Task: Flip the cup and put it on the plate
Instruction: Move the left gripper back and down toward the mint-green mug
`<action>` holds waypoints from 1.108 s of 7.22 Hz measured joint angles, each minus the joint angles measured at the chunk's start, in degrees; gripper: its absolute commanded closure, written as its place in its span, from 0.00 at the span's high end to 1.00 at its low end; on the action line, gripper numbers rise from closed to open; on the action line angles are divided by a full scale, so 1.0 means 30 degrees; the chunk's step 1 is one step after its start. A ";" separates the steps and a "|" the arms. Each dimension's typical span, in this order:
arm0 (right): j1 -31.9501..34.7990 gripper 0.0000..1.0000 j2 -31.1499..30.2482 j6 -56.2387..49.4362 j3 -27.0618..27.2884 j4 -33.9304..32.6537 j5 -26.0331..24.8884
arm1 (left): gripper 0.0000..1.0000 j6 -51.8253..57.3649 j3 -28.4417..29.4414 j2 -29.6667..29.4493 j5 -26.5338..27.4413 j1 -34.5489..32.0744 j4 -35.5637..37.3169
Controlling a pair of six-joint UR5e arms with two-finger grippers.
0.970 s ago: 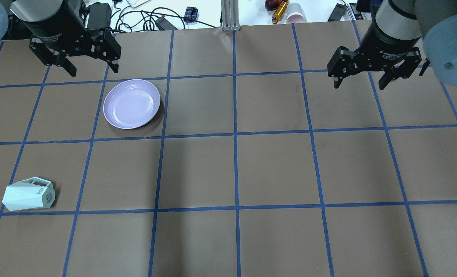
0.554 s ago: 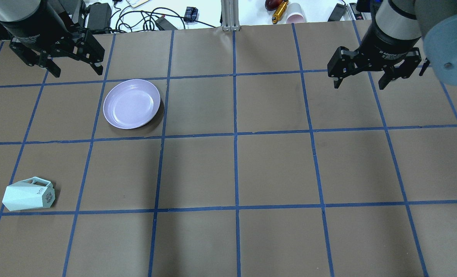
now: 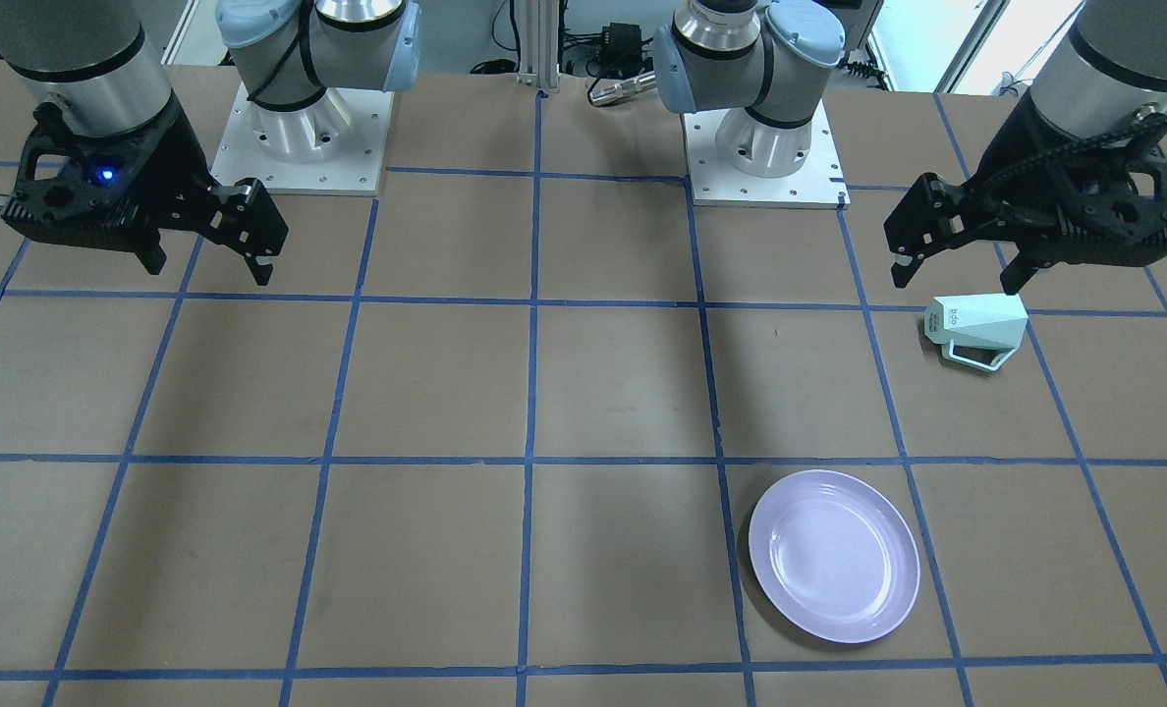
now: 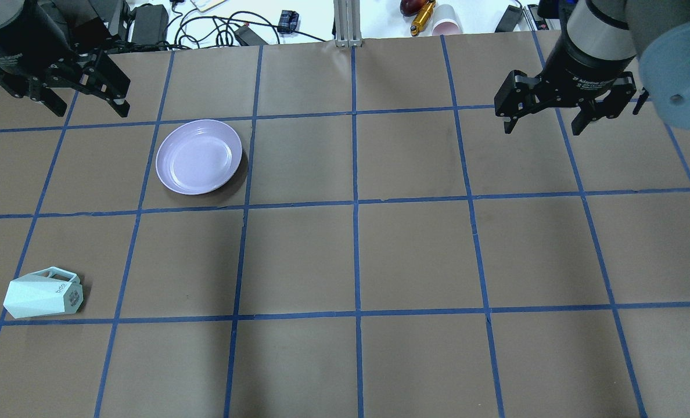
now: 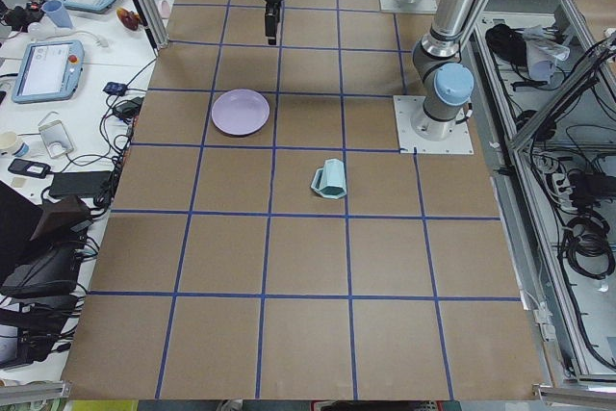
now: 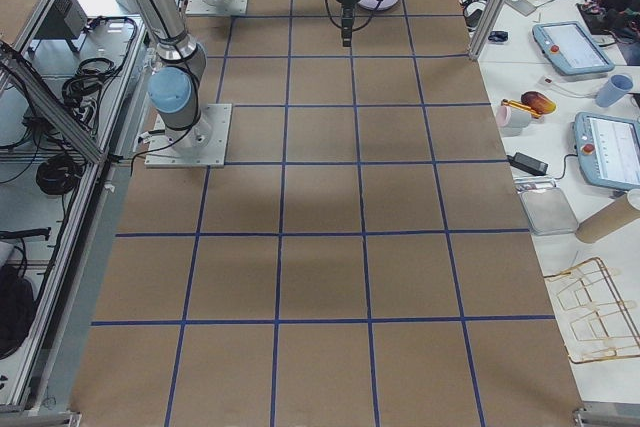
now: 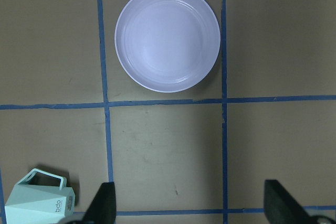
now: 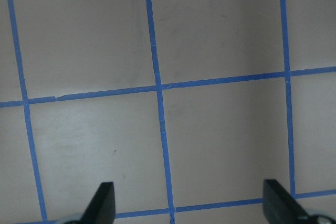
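The mint-green cup (image 4: 42, 295) lies on its side near the table's front left, handle up toward the far side; it also shows in the front view (image 3: 976, 322) and the left wrist view (image 7: 38, 203). The lavender plate (image 4: 199, 157) lies upright and empty farther back, also seen in the front view (image 3: 834, 556) and the left wrist view (image 7: 167, 38). My left gripper (image 4: 92, 109) is open and empty, high up, left of and beyond the plate. My right gripper (image 4: 542, 129) is open and empty at the far right.
The brown table has a blue tape grid. Cables, adapters (image 4: 147, 23), a pink cup (image 4: 446, 20) and a yellow object lie beyond the far edge. The two arm bases (image 3: 765, 147) stand on white plates on the robot's side.
My left gripper has moved steadily to the left in the overhead view, away from the plate's far edge. The right gripper, the cup and the plate have not moved.
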 measured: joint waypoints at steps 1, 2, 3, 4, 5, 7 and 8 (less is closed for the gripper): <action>0.0000 1.00 -0.0003 -0.0001 0.0000 0.0000 0.0000 | 1.00 0.1237 0.0003 0.0066 -0.0001 0.0480 -0.0122; 0.0000 1.00 -0.0002 0.0000 0.0000 -0.0001 0.0000 | 1.00 0.2943 0.0003 0.0174 -0.0011 0.1235 -0.0390; 0.0000 1.00 -0.0005 0.0000 0.0000 -0.0001 0.0000 | 1.00 0.4702 0.0000 0.0290 -0.0015 0.2154 -0.0659; 0.0000 1.00 -0.0014 -0.0001 0.0001 0.0000 0.0000 | 1.00 0.6420 -0.0012 0.0349 -0.0012 0.3155 -0.0919; 0.0000 1.00 -0.0019 0.0000 0.0000 0.0000 0.0000 | 1.00 0.8108 -0.0030 0.0368 -0.0007 0.4345 -0.1182; 0.0000 1.00 -0.0015 0.0000 0.0000 -0.0001 0.0000 | 1.00 1.0643 -0.0048 0.0366 -0.0082 0.6720 -0.1731; 0.0000 1.00 -0.0017 0.0000 0.0000 0.0000 0.0000 | 1.00 1.1802 -0.0085 0.0323 -0.0134 0.7781 -0.1911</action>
